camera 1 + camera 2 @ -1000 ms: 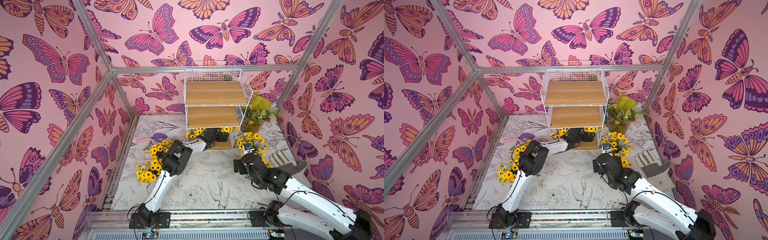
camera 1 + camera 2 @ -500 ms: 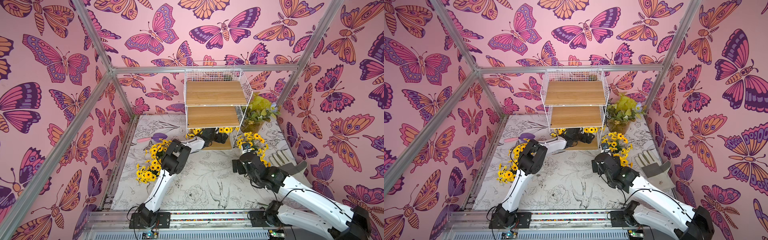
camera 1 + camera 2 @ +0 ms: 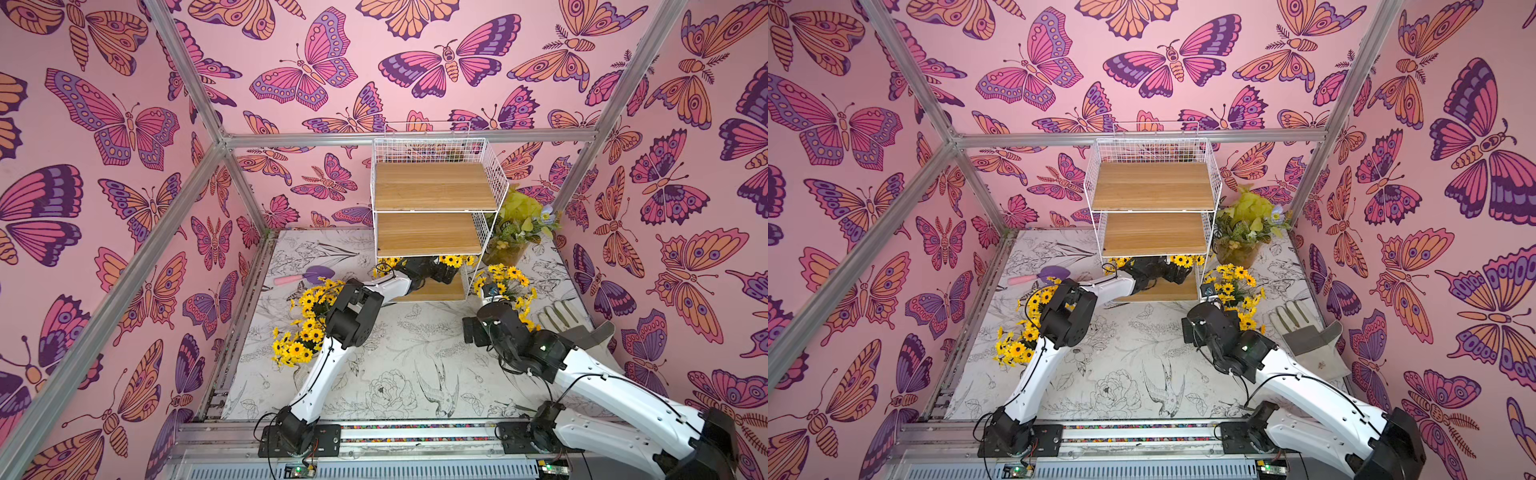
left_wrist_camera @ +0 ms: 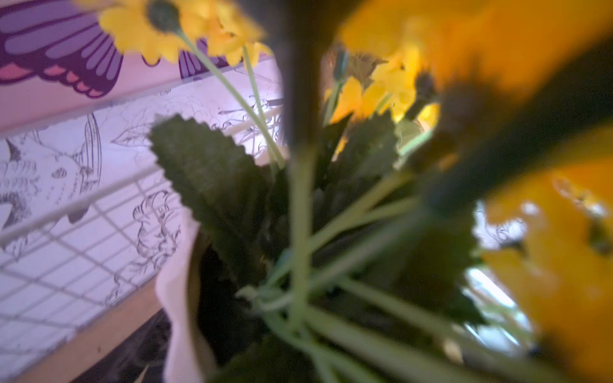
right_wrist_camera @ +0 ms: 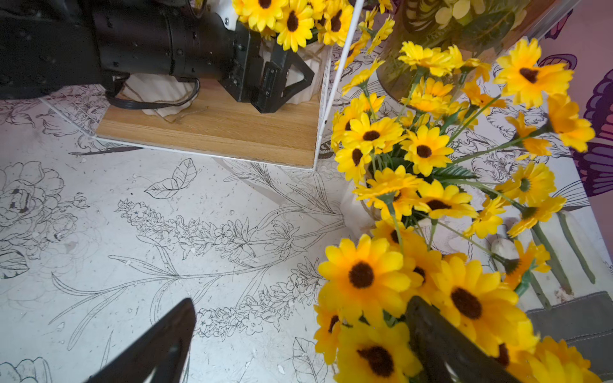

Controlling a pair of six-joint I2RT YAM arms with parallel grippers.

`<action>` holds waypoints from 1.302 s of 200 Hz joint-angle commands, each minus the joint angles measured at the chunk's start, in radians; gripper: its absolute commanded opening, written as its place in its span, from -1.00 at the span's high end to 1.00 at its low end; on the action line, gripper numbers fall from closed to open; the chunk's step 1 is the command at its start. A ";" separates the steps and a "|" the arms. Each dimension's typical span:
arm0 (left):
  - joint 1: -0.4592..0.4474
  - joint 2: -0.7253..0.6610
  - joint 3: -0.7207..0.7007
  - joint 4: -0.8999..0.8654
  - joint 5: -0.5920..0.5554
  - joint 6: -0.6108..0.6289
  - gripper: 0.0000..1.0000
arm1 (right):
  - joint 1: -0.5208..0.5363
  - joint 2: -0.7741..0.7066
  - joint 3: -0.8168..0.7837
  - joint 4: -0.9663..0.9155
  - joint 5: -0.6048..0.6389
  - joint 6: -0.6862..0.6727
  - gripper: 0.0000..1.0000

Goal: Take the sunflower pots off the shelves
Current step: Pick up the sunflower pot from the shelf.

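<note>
The shelves (image 3: 432, 191) stand at the back; the top two boards are bare. On the bottom board are two sunflower pots, one at its left end (image 3: 388, 264) and one at its right end (image 3: 451, 261). My left gripper (image 5: 282, 79) reaches into that tier, open, its fingers on either side of the right-hand white pot (image 5: 300, 88). The left wrist view is filled with blurred stems and the pot's rim (image 4: 179, 282). My right gripper (image 5: 298, 345) hangs open over the table, with blooms of a pot (image 5: 365, 275) between its fingers.
Two sunflower pots (image 3: 309, 316) stand on the table left of the shelves and two more (image 3: 505, 282) on its right. An amber pot of green leaves (image 3: 515, 232), a purple trowel (image 3: 307, 276) and a grey glove (image 3: 569, 324) lie around them.
My left gripper has barely moved in the bottom tier, at the right-hand pot. The right arm has drifted slightly left.
</note>
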State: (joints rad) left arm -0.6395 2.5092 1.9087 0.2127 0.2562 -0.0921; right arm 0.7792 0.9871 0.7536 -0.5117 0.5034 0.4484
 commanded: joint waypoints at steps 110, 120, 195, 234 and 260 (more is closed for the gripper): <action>-0.023 0.029 0.022 0.187 0.176 0.030 -0.51 | -0.005 0.032 0.058 -0.022 -0.005 0.015 -0.99; -0.024 0.022 0.008 0.205 0.179 0.025 -0.49 | -0.004 0.029 0.056 -0.021 -0.005 0.015 -0.99; -0.025 -0.103 -0.191 0.309 0.192 -0.027 -0.34 | -0.005 0.029 0.069 -0.013 0.010 0.005 -0.98; -0.031 -0.185 -0.320 0.374 0.174 -0.040 -0.29 | -0.005 0.021 0.061 0.000 0.026 -0.013 -0.98; -0.043 -0.236 -0.403 0.410 0.159 -0.024 -0.27 | -0.005 0.018 0.059 0.001 0.053 -0.021 -0.98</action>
State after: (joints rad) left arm -0.6628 2.3718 1.5669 0.5064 0.3862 -0.1131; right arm 0.7792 1.0206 0.7883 -0.5121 0.5091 0.4408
